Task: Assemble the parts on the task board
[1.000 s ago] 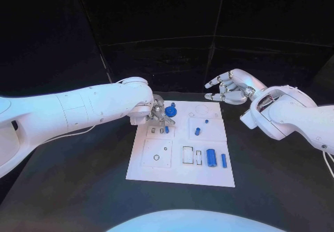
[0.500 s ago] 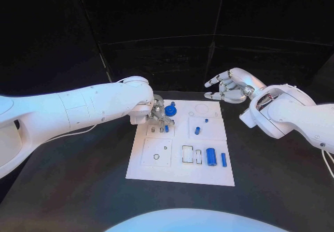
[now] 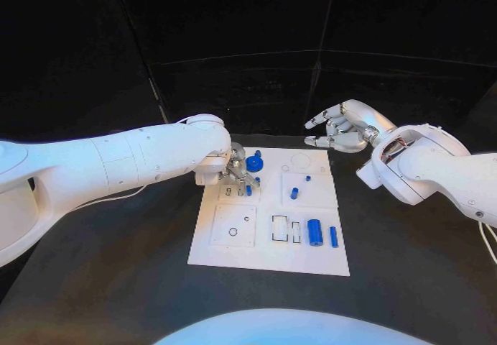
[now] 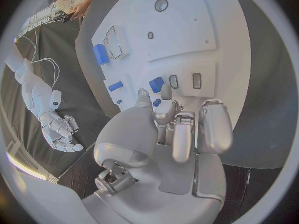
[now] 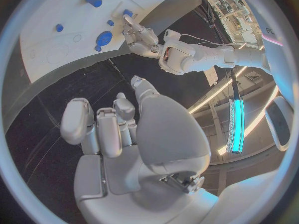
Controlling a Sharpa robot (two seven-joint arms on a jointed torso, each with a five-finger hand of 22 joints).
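The white task board (image 3: 271, 260) lies mid-table. My left hand (image 3: 236, 172) reaches down over its far left part, beside a round blue part (image 3: 253, 164). Thumb and one finger (image 4: 167, 90) close on either side of a small blue part (image 4: 156, 83) that stands next to two empty slots (image 4: 185, 80); the same part (image 3: 248, 191) shows just below the hand in the head view. My right hand (image 3: 342, 126) hangs above the board's far right corner, fingers apart and holding nothing. The right wrist view has my right hand (image 5: 118, 124) with the board (image 5: 50, 55) beyond it.
Other blue parts lie on the board: a short cylinder (image 3: 294, 194), a thick cylinder (image 3: 314, 233), a thin bar (image 3: 333, 238) and a tiny peg (image 3: 307, 180). Black table (image 3: 114, 280) surrounds the board on both sides.
My right hand has not moved. My left hand stays at the slots, shifted only a little.
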